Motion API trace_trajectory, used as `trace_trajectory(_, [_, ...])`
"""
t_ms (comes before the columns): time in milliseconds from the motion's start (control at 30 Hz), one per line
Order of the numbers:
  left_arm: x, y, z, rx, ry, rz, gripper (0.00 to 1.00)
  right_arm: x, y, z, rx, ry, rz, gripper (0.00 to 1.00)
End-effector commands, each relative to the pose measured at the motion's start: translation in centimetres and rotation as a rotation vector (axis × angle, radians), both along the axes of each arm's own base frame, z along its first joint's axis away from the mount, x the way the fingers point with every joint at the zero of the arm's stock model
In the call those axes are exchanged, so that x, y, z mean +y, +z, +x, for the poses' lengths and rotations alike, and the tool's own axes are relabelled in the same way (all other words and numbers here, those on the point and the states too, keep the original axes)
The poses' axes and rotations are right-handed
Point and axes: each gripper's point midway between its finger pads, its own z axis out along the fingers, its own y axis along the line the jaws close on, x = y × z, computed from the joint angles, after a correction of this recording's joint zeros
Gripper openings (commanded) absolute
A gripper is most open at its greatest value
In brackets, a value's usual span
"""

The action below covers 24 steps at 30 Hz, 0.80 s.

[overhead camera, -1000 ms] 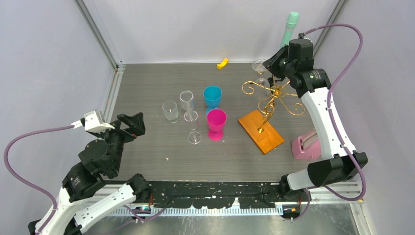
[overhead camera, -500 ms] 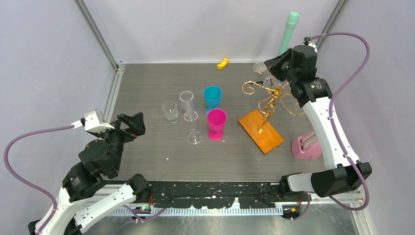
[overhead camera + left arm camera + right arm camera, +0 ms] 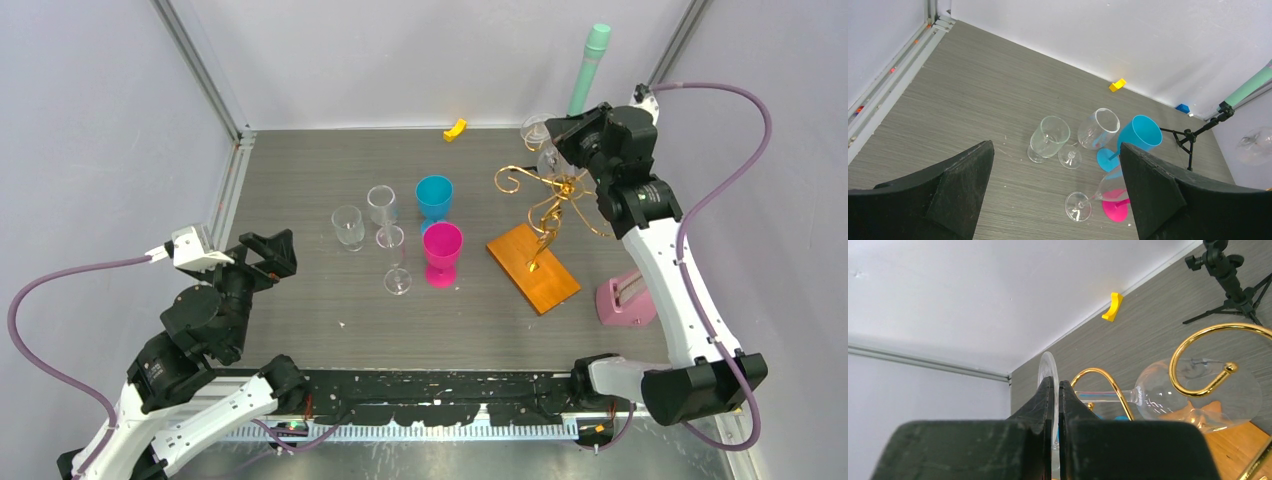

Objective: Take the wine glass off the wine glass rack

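While the right claw [image 3: 1055,385] grips the glass [image 3: 1173,395] by its foot, the bowl lies ahead, beside a curl of the rack [image 3: 1220,326].

- Left arm [image 3: 200,340]: rounded black joint housings and white link shells dotted with small dark holes near the base.
- Right arm [image 3: 665,260]: same build, with long white links between black joints.
- Left purple cable [image 3: 45,300]: a thick hose in a wide loop.
- Right purple cable [image 3: 745,120]: a matching hose.
- White camera box [image 3: 190,247]: a small block on the left wrist.
- Left gripper [image 3: 1055,145]: broad matte black wedge fingers.
- Right gripper [image 3: 1055,381]: broad, wedge-shaped black fingers.
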Motion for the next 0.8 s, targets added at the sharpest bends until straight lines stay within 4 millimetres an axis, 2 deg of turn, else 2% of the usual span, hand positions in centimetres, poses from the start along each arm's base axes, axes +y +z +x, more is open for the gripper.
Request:
trace_trajectory(0, [0.1,0.7,0.1,-0.024,0.012,-0.028,1.0,-1.6,5.7,-1.2,-0.183,-0.074,0.046,0.0])
trace_trajectory(233, [-0.1,0.7,0.1,-0.024,0.004,-0.036,1.0,-1.7,5.0,-1.6,-0.13,-0.082,0.06,0.01])
trace_trajectory(567, [-0.1,0.6,0.1,-0.022,0.001,-0.04,1.0,1.2,6.8,-4.0,-0.154,0.079,0.175,0.0])
trace_trajectory(767, [-0.4,0.6,0.2,-0.02,-0.006,-0.042,1.0,3.0,6.6,-4.0,-0.142,0.166,0.239,0.0])
